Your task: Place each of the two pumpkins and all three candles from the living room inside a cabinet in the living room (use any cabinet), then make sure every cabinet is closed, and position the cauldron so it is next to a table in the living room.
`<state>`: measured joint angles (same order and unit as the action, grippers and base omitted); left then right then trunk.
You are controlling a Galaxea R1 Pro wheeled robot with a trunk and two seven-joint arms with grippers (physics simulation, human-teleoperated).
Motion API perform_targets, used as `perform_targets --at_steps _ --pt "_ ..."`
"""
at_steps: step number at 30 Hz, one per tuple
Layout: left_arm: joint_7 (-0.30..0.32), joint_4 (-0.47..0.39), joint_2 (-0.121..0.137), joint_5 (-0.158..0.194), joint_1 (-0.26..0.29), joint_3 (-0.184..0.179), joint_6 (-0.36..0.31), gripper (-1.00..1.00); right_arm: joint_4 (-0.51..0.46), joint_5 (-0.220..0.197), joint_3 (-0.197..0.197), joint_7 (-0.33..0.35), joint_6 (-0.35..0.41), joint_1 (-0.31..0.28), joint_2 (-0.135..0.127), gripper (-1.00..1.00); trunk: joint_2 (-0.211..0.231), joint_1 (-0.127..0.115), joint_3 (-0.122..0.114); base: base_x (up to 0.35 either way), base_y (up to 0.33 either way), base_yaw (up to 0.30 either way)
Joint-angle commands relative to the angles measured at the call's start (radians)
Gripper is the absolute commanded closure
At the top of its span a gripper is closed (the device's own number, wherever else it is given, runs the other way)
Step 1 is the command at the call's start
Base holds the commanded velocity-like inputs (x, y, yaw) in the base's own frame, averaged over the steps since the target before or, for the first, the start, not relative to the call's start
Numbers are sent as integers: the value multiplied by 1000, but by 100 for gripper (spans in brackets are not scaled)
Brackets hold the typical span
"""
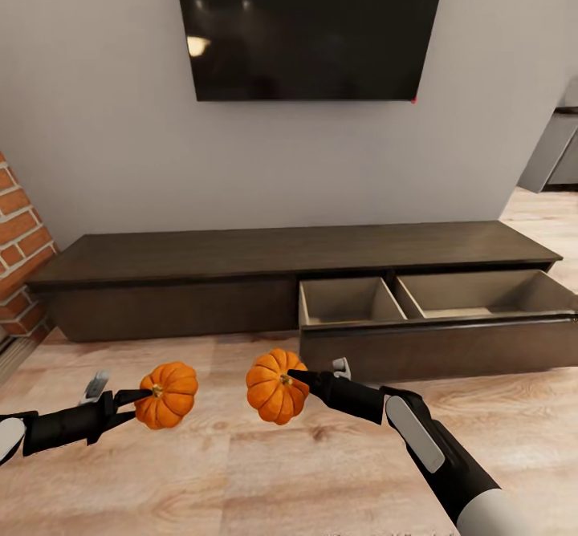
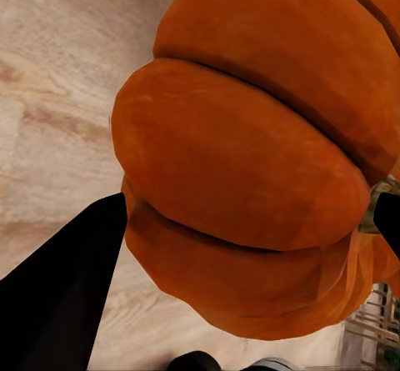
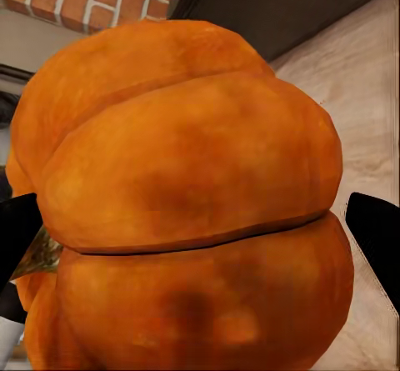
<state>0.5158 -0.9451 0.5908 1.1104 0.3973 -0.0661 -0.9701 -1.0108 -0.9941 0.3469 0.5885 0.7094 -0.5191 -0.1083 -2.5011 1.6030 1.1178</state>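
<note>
Each arm carries an orange ribbed pumpkin above the wooden floor. My left gripper (image 1: 147, 396) is shut on the left pumpkin (image 1: 167, 394), seen close up as the pumpkin (image 2: 250, 162) in the left wrist view. The right gripper (image 1: 295, 377) is shut on the other pumpkin (image 1: 274, 386), a big orange pumpkin (image 3: 192, 213) in the right wrist view. Ahead stands the long dark-brown cabinet (image 1: 185, 279) against the wall. Its right drawer (image 1: 437, 299) is pulled open, with two empty beige compartments. The candles and cauldron are out of view.
A black TV (image 1: 309, 26) hangs on the grey wall above the cabinet. A brick wall (image 1: 20, 255) stands at the left. Bare wood floor (image 1: 241, 472) lies between me and the cabinet. Grey furniture (image 1: 558, 143) sits at the far right.
</note>
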Motion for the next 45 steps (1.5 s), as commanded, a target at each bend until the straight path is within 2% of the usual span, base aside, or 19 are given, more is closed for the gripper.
perform_targets --at_steps 1,7,23,29,40,45 --pt "6 0 0 2 0 2 -2 100 0 -6 1 -2 4 -1 -1 100 0 0 1 0 0 -274" --pt "6 0 0 2 1 18 -2 100 1 -6 1 -2 4 -1 -1 100 0 0 1 -43 0 -279" --pt "6 0 0 3 0 24 -4 100 17 -8 1 -1 4 -1 -1 100 0 0 -2 -57 0 -280" --pt "6 0 0 2 1 25 -4 100 18 -14 1 -2 4 -1 0 100 1 -3 -28 0 0 -280" --pt "6 0 0 0 1 25 -4 100 62 -29 -2 -4 7 -1 5 100 77 -44 -63 0 0 -274" --pt "6 0 0 0 1 25 -4 100 64 -69 -7 -8 14 -1 5 100 112 -64 -73 0 0 -214"
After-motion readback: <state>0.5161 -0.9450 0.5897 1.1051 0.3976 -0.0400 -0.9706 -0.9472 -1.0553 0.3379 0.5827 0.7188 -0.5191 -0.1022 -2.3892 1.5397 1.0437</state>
